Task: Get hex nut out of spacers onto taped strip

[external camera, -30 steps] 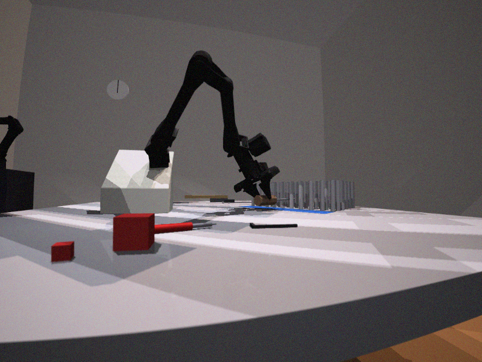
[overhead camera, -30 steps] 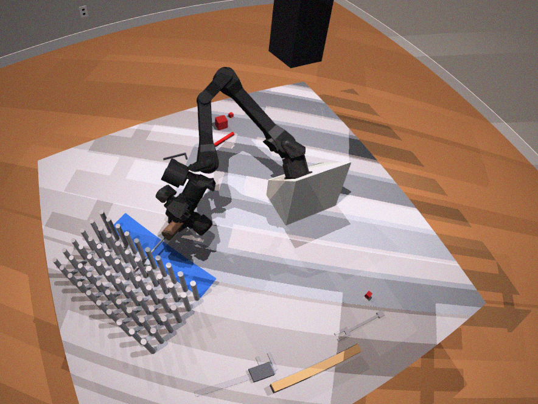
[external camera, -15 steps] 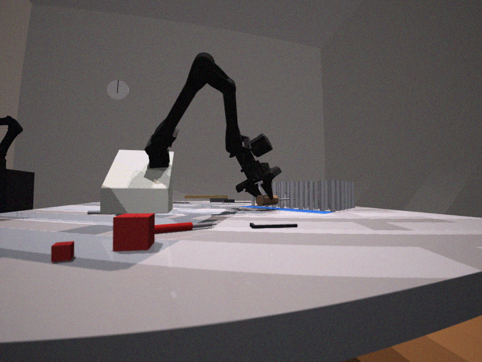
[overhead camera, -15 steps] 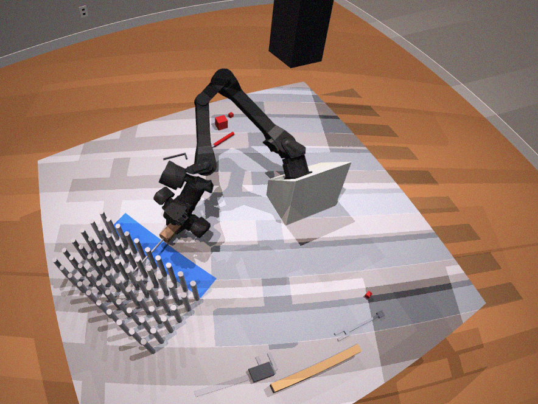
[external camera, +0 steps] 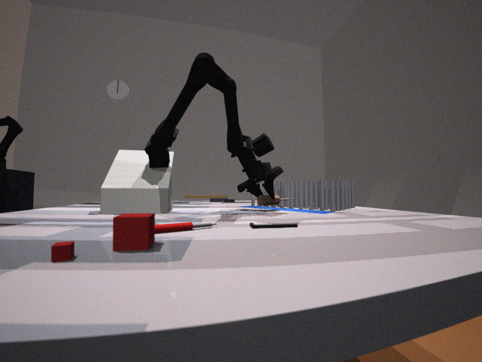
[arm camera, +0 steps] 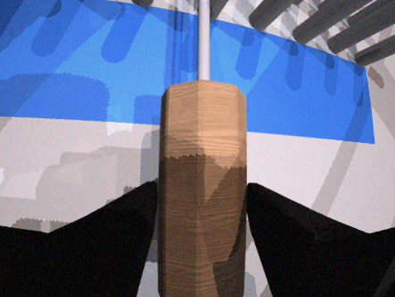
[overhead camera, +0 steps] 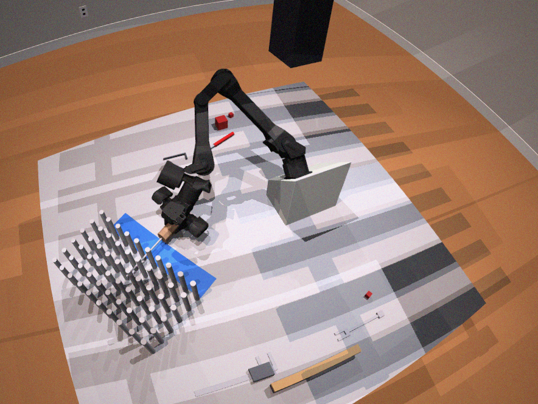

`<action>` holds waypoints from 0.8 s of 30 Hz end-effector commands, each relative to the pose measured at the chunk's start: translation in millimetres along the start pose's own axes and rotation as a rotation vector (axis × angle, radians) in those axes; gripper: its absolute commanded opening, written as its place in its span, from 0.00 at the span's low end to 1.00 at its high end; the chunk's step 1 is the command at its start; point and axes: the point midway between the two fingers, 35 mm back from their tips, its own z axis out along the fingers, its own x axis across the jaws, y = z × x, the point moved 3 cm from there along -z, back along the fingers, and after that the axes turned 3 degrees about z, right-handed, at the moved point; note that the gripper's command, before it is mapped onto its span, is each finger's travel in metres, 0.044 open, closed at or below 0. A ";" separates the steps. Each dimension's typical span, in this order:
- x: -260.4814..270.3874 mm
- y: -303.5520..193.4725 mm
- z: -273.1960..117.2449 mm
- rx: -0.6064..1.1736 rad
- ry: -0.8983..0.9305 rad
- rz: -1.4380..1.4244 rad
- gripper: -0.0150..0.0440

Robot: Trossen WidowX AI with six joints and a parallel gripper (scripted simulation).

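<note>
My gripper [overhead camera: 171,229] [external camera: 266,197] [arm camera: 201,191] is shut on the wooden handle [overhead camera: 164,235] [external camera: 273,200] [arm camera: 203,121] of a tool, one finger on each side. The tool's thin metal shaft [overhead camera: 153,247] [arm camera: 204,45] crosses above the blue taped strip [overhead camera: 198,274] [external camera: 311,211] [arm camera: 308,112] and enters the front rows of the spacers. Its far end is hard to make out among them. The grey spacers [overhead camera: 195,290] [external camera: 333,194] [arm camera: 313,29] stand upright in several rows. I cannot make out the hex nut in any view.
A black hex key [overhead camera: 174,155] [external camera: 273,225], a red-handled tool [overhead camera: 224,139] [external camera: 173,228] and a red cube [overhead camera: 221,122] [external camera: 133,232] lie behind the arm. A wooden bar [overhead camera: 315,369], a dark grey block [overhead camera: 261,372] and a thin forked tool [overhead camera: 364,323] lie near the table's front edge.
</note>
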 end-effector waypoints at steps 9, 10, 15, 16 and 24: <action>-1.4 7.2 2.9 -0.004 -0.001 -0.002 0.25; -1.4 7.8 3.2 -0.004 -0.001 -0.002 0.25; -1.6 10.5 4.5 -0.004 -0.001 -0.002 0.25; -1.6 11.1 4.8 -0.004 -0.001 -0.002 0.25; -1.9 15.4 6.9 -0.004 -0.001 -0.001 0.25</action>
